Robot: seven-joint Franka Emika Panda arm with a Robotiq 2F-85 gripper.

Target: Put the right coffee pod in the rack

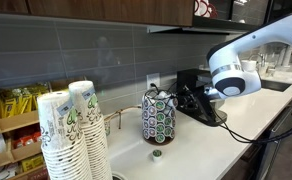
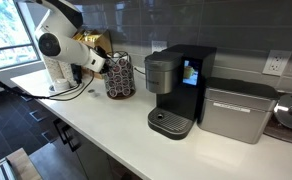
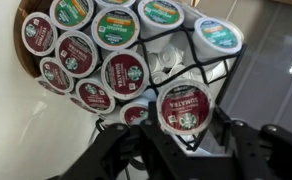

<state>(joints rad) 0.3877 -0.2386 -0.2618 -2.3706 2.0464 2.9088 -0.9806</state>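
Far left, the stacked paper cups play no part. At centre the rack stands upright, with a loose green-topped pod on the counter just in front of it. Your gripper is tight against the rack's right side. In the wrist view the right coffee pod sits between the jaws, which look clamped on it, facing an empty wire slot. I judge pickup and carry done, with seating and release left.

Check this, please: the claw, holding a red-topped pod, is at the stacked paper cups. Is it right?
Not quite. The claw holds the red-topped pod, but it is at the rack, not the stacked paper cups. The wrist view and an exterior view show this.
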